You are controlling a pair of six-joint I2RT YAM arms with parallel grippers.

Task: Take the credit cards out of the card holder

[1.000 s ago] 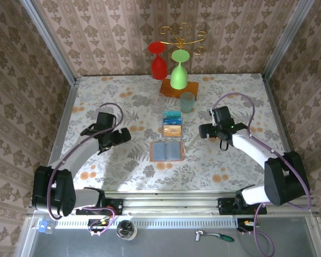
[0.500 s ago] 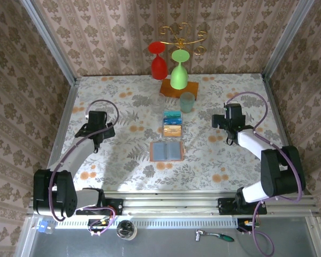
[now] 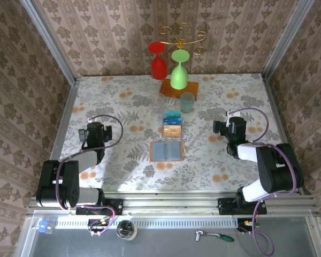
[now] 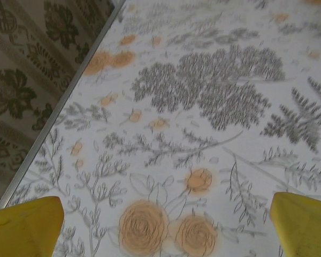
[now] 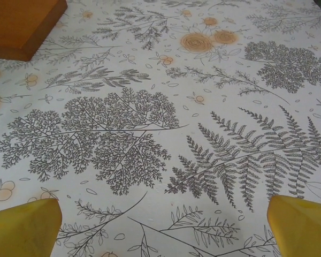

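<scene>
**Overhead and wrist views: both arms withdrawn, cards lying outside the holder.**

The card holder (image 3: 166, 151) lies open and flat at the centre of the worktop (image 3: 230, 96), its grey-blue inner panels facing up. The credit cards (image 3: 172, 123) lie just beyond its far edge in a short row, teal-blue ones farther and orange ones nearer, close to the holder but outside it. Whether a card remains in a pocket cannot be told at this size.

Farther back stand a wooden block (image 3: 179, 88), a pale tumbler (image 3: 187, 101), and a red glass (image 3: 159, 66) and a green glass (image 3: 178, 75) upturned.

Change over the last second: both arms, which reached inward toward the centre, have folded back to their own sides. The left tool (image 4: 163, 227) now faces bare patterned cloth near the left wall. The right tool (image 5: 163, 227) faces bare cloth on the right, with a corner of the wooden block at the far left of its view. Each tool has its yellow fingertips (image 4: 27, 225) (image 5: 299, 222) spread wide at the frame corners, with nothing between them. The holder and the cards have not shifted.

Reading: with the cards laid out, both tools empty and both arms well apart from the holder, the removal appears finished or nearly so. The withdrawal looks like a return to rest, not an approach for another grasp.
</scene>
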